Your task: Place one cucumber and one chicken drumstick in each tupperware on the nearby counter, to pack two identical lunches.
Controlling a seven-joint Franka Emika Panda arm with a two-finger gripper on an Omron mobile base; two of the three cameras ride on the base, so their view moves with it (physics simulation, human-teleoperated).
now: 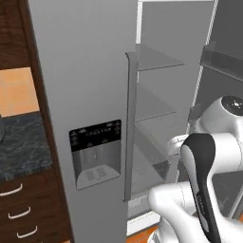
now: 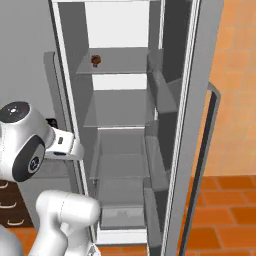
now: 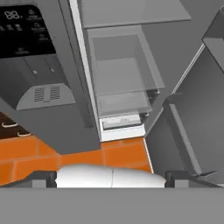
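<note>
A small reddish-brown lump, probably the chicken drumstick (image 2: 95,60), sits on the upper glass shelf (image 2: 120,62) of the open fridge (image 2: 125,125) in the right base view; it is too small to tell its shape for certain. The left base view sees the same shelves edge-on past the closed grey door (image 1: 85,95), and there the lump is hidden.

The shelves are clear, flat and glassy; below them are boxy translucent drawers (image 3: 120,83), which the hand view looks down into. That view also shows the dark control panel and ribbed dispenser tray (image 3: 41,94) in the closed door, and orange floor tiles (image 3: 65,153) beneath. The left base view shows a dark marbled counter (image 1: 21,142) over brown wooden drawers with pale curved handles, cut off at the left edge.

The gripper (image 3: 111,179) shows at the bottom of the hand view, its dark tips far apart near the two corners, so the jaws are spread wide and pinch nothing. The open right-hand door (image 2: 200,125) is smooth grey, with a long dark handle.
</note>
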